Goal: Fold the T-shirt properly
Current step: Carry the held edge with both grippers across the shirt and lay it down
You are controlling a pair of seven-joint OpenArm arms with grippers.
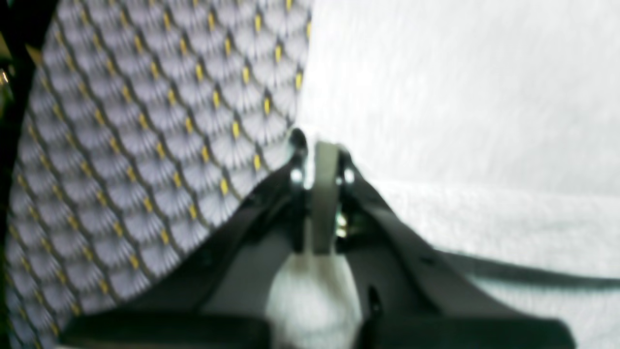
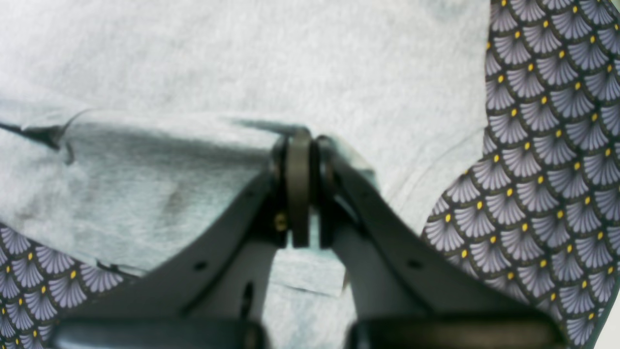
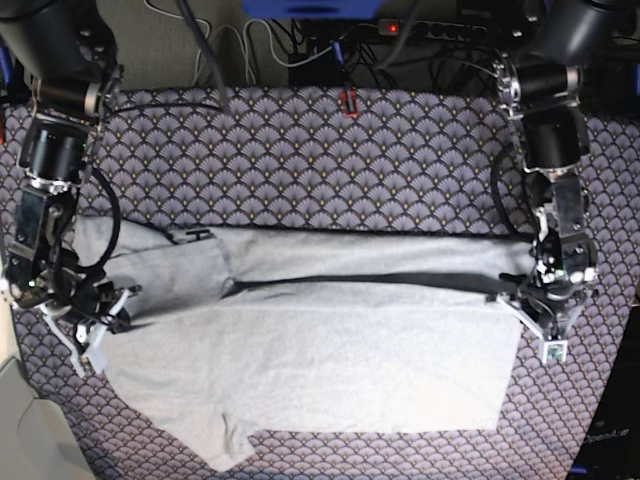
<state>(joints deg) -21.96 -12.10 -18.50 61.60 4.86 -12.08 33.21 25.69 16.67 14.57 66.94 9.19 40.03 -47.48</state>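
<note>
Purple scallop-patterned tablecloth [image 3: 330,160], dotted with small yellow marks, is seen covering the whole work surface, with cables [image 3: 290,50] and a power strip [image 3: 440,28] lined up along the top edge of the base view. A light heather-grey T-shirt [image 3: 330,350] is spread wide across the lower half of that view, its soft knit fabric lying mostly flat, with one long dark crease running left to right through the middle. A sleeve is seen jutting out at the lower left of the frame, and the lower edge at the right is straight and squared.

At the right of the base view, the left gripper [image 3: 545,300] is lowered onto the shirt's right-hand edge. In the left wrist view, its black jaws are pressed together on a thin fold of the pale fabric at frame centre, though that picture is blurred.

At the left of the base view, the right gripper [image 3: 95,315] is set at the shirt's left edge. In the right wrist view, its jaws are clamped on a raised flap of the grey cloth, under which a shadow is cast. The patterned cloth is shown at the right side and lower left corner of that frame.
</note>
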